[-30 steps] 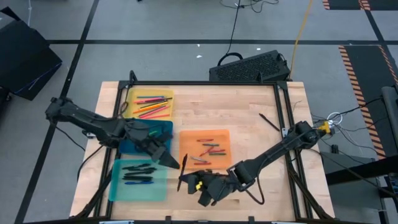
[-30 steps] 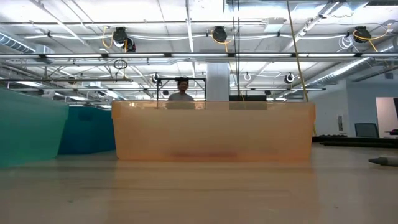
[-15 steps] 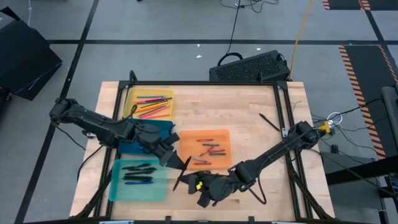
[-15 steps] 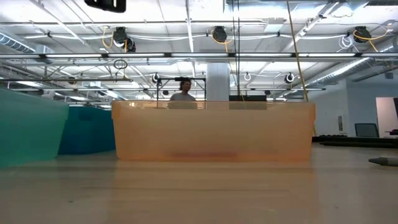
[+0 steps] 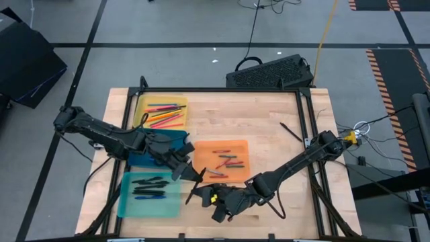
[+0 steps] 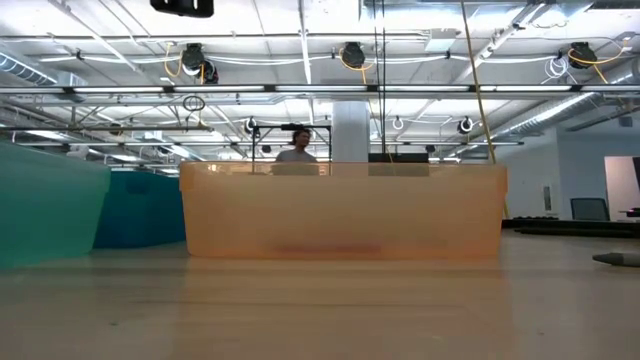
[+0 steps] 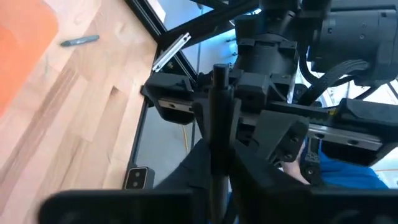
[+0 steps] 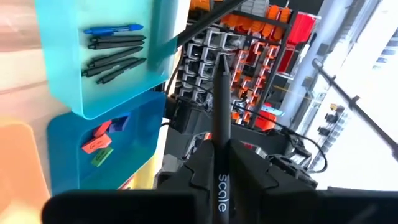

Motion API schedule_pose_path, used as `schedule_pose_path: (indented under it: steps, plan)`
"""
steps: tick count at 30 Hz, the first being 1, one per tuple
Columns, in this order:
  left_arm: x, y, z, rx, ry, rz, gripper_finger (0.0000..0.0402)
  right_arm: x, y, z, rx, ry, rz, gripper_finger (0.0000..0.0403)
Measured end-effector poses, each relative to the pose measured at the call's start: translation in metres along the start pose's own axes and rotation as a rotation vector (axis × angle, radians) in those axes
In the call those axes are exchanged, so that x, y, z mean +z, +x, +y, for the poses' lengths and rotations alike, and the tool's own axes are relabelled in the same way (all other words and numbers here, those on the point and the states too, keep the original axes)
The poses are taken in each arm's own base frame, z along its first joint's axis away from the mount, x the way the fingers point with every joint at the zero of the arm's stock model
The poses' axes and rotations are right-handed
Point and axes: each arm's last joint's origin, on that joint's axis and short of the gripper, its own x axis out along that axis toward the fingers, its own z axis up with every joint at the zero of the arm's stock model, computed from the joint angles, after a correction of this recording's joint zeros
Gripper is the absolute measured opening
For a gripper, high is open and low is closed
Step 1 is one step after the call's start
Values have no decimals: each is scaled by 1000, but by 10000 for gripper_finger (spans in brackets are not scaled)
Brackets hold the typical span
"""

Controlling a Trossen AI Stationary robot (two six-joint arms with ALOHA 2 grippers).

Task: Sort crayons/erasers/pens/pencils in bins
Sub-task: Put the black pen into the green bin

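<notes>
Right end effector (image 5: 201,196) grips a black pen (image 5: 196,187) roughly level near the table's (image 5: 269,114) front edge, apparently for handover; left end effector (image 5: 191,176) closes on its other end. Alongside sits the teal bin (image 5: 149,195) of pens.

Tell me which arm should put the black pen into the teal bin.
Left. The left end effector and right end effector meet at the pen, but the left sits beside the teal bin; the right arm stretches across from the opposite side.
</notes>
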Motion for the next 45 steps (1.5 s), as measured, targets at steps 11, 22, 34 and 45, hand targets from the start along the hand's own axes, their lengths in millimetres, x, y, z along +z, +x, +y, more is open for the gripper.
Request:
schedule_pose_path:
  steps: [11, 22, 34, 45]
  plan:
    - [2, -14, -33, 261, 92, 114, 27, 11, -15, -10, -30, 404, -76, 100]
    - [-92, -52, -35, 849, 302, 525, 28, -15, -59, 3, 213, 1281, 251, 202]
    - [-159, -31, 63, 984, 444, 861, 32, -156, -85, 35, 327, 1879, 1184, 219]
    - [-168, -32, 85, 1037, 479, 960, 183, -306, -93, 139, 755, 1832, 1646, 219]
